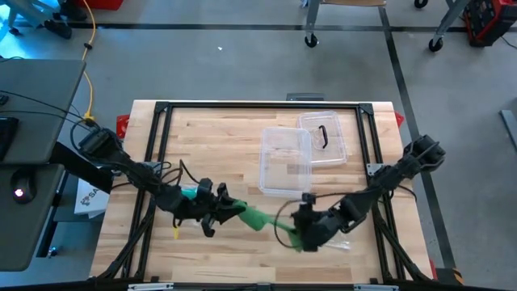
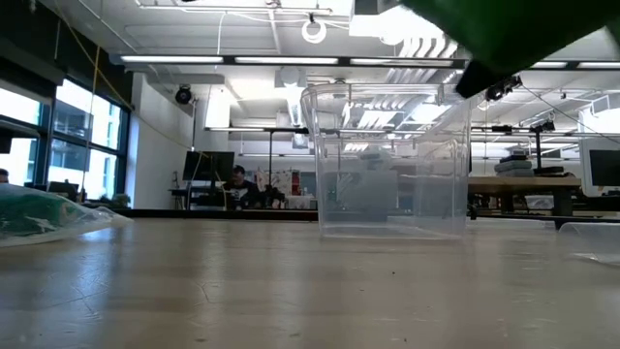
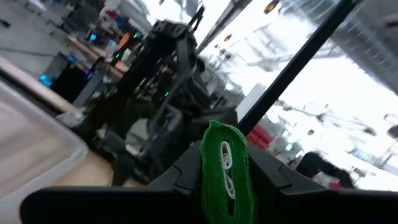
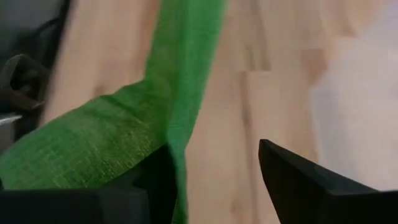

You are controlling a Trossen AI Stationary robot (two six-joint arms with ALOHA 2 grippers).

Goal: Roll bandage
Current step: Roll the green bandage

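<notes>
1. Your left gripper (image 1: 212,212) has its fingers clamped narrow on the rolled end of the green bandage (image 3: 227,171).
2. Your right gripper (image 4: 214,171) has fingers spread; the strip passes between them.
3. The bandage spans both grippers over the table's (image 1: 210,129) front, near the clear container (image 1: 284,160).

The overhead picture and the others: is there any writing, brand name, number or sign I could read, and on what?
None can be read.
White sheet beside the wooden table, at its left edge: dark marks, too small to read.
Clear plastic box, its clear lid and the green fabric bandage: no print visible.
Room behind, low view: screens and boards too far and blurred.
</notes>
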